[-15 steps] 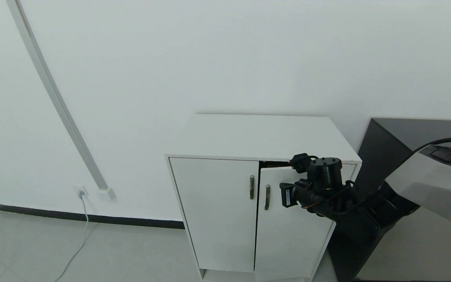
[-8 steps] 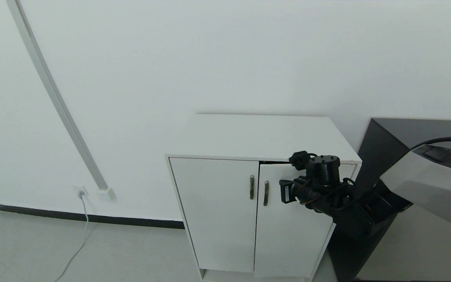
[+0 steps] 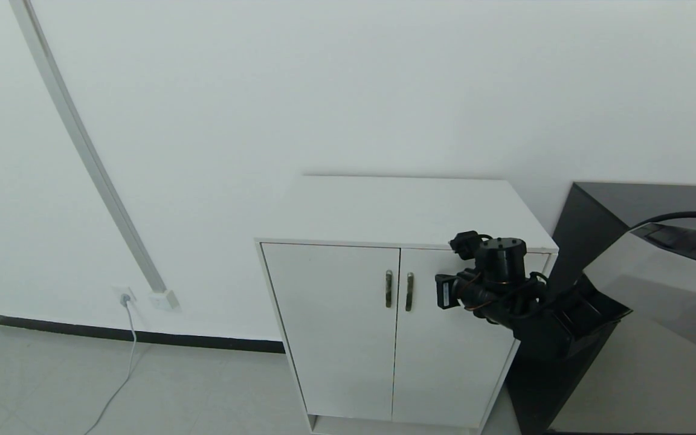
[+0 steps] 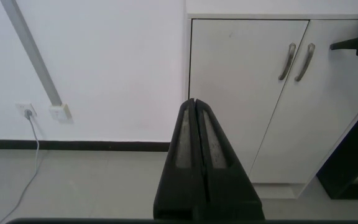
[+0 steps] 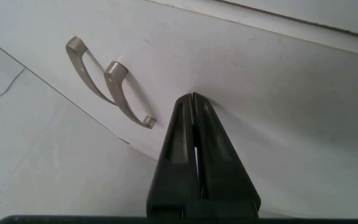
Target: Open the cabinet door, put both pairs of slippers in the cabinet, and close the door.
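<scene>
The white cabinet (image 3: 396, 208) stands against the wall with both doors flush. Its right door (image 3: 451, 362) and left door (image 3: 336, 338) each carry a metal handle (image 3: 409, 291) near the middle seam. My right gripper (image 5: 194, 98) is shut, with its tips against the right door's upper face, beside the handles (image 5: 126, 93). In the left wrist view the right gripper (image 4: 353, 45) shows as a dark bar on that door. My left gripper (image 4: 193, 102) is shut on nothing and hangs in front of the cabinet (image 4: 247, 93), well clear of it.
A black cabinet (image 3: 589, 229) stands close against the white cabinet's right side. On the left wall, a slanted conduit (image 3: 82, 145) runs down to a socket (image 3: 124, 298), and a grey cable trails onto the tiled floor (image 3: 142, 386).
The right door, ajar a second ago, has swung flush with the left one. My right gripper moved in with it, staying against the door.
</scene>
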Motion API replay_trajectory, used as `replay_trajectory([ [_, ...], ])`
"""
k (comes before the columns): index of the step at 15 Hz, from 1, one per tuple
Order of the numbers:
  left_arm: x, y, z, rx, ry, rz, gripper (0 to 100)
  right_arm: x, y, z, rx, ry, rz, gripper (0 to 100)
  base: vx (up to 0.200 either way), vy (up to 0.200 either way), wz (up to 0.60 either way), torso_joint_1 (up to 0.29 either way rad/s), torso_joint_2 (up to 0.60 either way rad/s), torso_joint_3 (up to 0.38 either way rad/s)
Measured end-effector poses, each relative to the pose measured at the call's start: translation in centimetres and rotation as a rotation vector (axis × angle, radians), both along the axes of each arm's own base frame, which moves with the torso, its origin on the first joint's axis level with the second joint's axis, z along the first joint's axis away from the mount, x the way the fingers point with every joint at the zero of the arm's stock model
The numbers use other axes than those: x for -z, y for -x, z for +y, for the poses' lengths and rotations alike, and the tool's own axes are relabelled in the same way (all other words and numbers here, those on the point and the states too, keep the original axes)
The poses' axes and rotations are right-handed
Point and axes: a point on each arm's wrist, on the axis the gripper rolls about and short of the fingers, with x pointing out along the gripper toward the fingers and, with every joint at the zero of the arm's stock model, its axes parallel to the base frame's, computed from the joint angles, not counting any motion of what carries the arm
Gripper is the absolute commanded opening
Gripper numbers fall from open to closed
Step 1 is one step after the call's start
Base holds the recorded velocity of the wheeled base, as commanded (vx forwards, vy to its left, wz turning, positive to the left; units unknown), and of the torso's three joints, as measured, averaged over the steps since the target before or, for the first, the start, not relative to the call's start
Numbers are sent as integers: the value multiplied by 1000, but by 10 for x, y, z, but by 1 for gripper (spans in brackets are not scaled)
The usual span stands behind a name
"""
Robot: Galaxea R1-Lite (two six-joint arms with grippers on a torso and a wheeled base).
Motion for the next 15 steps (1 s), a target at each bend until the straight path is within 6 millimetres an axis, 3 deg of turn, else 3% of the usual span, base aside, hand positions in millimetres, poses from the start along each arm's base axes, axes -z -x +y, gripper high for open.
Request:
replay_trajectory([
  [15,0,0,0,0,0,0,0,5,-8,-4,18,-1,3,0,0,0,0,0,0,0],
])
